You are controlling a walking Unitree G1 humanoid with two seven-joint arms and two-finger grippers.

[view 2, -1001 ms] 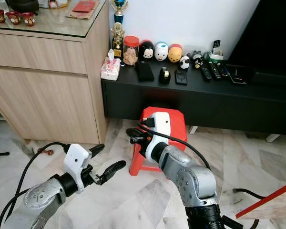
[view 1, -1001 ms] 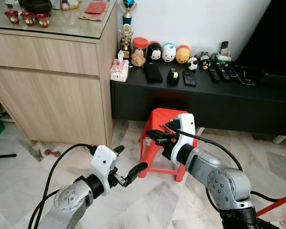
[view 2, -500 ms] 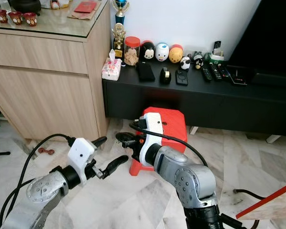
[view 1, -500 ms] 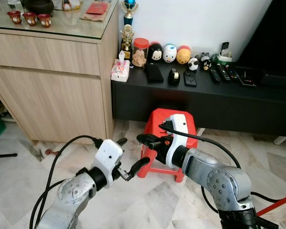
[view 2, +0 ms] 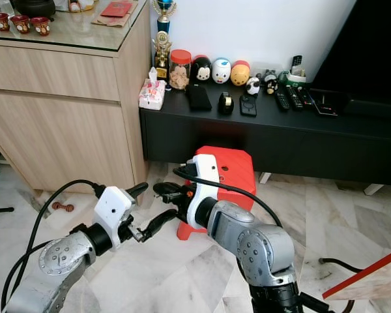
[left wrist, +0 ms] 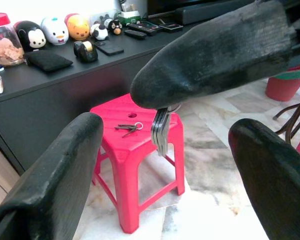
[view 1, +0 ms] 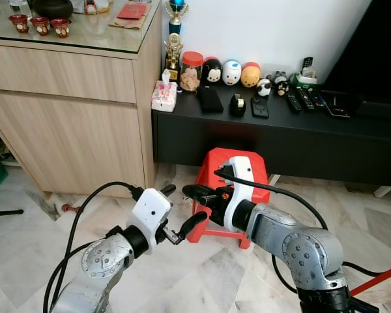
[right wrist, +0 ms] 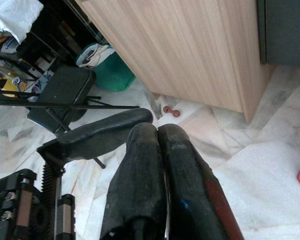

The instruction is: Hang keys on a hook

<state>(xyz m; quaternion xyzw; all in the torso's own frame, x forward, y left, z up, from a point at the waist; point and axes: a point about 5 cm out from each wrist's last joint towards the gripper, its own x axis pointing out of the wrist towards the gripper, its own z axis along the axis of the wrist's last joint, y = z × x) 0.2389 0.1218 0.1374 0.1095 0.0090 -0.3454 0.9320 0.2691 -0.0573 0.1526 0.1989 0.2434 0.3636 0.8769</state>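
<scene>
My right gripper [view 1: 188,190] is shut on a small bunch of keys [left wrist: 160,131], which hangs below its fingertips in the left wrist view. Its tip sits between the spread fingers of my left gripper [view 1: 182,204], which is open and holds nothing. Both grippers hover over the floor just left of a red plastic stool [view 1: 242,163]. A second set of keys [left wrist: 128,128] lies flat on the stool's top. In the right wrist view the right fingers [right wrist: 140,150] press together, with one left finger [right wrist: 97,135] beside them.
A low black console [view 1: 280,127] with figurines, a jar and remotes runs behind the stool. A wooden cabinet [view 1: 72,117] with a glass top stands at the left. The floor is pale marble [view 1: 202,274]. A red bar [view 1: 378,279] lies at the lower right.
My right gripper has moved left with the keys, away from the stool. My left gripper has come up and right, so the right fingertips now sit between its fingers.
</scene>
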